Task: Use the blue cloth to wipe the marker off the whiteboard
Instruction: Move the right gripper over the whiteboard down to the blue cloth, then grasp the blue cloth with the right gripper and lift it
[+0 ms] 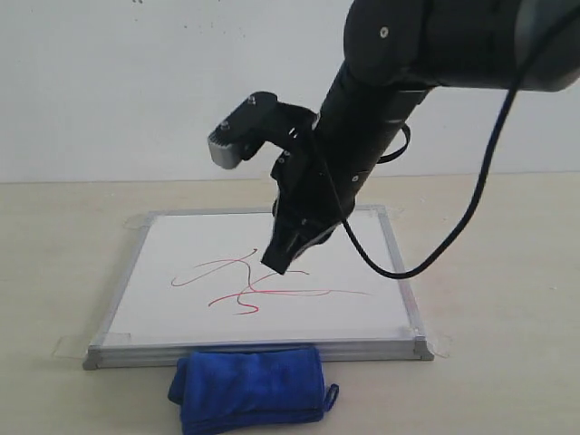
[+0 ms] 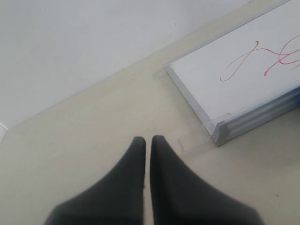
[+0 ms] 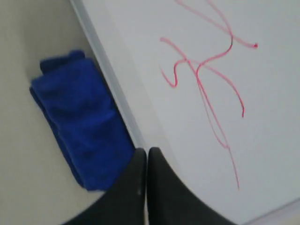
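We're at pre-grasp. Right claw (image 1: 283, 263) is together, empty, over the marker (image 1: 263, 288) mid-whiteboard (image 1: 181, 245). The blue cloth (image 1: 249, 388) lies on the table (image 1: 507, 272) at the board's 6 o'clock, just beside the frame. Left claw (image 2: 147, 139) is together, idle. Next, we think: open right, shift toward 6 o'clock, drop onto cloth.

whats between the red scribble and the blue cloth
A strip of bare whiteboard, then its grey frame edge; nothing else sits between the marker and the blue cloth. The exterior view shows it.
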Tool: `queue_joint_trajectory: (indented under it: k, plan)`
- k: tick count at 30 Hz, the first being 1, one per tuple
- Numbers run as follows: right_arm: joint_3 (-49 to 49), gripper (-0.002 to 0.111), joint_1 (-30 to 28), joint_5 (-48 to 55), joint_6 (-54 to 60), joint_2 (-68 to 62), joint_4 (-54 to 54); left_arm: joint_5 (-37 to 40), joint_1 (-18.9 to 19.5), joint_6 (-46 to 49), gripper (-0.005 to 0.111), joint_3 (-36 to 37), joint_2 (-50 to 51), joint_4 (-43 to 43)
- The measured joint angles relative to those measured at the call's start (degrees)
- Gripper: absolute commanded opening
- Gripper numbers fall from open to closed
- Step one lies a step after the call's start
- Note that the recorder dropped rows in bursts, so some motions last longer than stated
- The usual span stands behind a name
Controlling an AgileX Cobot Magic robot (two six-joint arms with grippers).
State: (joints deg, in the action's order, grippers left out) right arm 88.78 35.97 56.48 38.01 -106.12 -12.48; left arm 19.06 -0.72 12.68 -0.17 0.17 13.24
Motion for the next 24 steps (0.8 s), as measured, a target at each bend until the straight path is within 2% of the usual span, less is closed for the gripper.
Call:
queue_joint_trajectory:
  k: [2, 6, 8, 11, 14, 24]
  plan:
    - [2.6, 0.0, 0.0, 6.3, 0.7, -3.3, 3.0, 0.0, 0.0, 0.0, 0.004, 0.0, 0.0, 0.0]
    - [2.8, 0.001, 2.6, 8.8, 2.4, -8.4, 6.5, 0.0, 0.0, 0.0, 0.004, 0.0, 0.0, 0.0]
    - [2.8, 0.012, 6.4, 7.7, 2.6, -10.0, 9.5, 0.0, 0.0, 0.0, 0.004, 0.0, 0.0, 0.0]
    - [2.9, 0.039, 11.7, 5.5, 2.8, -11.3, 11.9, 0.0, 0.0, 0.0, 0.004, 0.0, 0.0, 0.0]
    - [2.9, 0.055, 14.1, 3.7, 3.0, -11.5, 12.1, 0.0, 0.0, 0.0, 0.004, 0.0, 0.0, 0.0]
    - [2.9, 0.057, 14.8, 0.6, 3.5, -12.6, 13.0, 0.0, 0.0, 0.0, 0.004, 0.0, 0.0, 0.0]
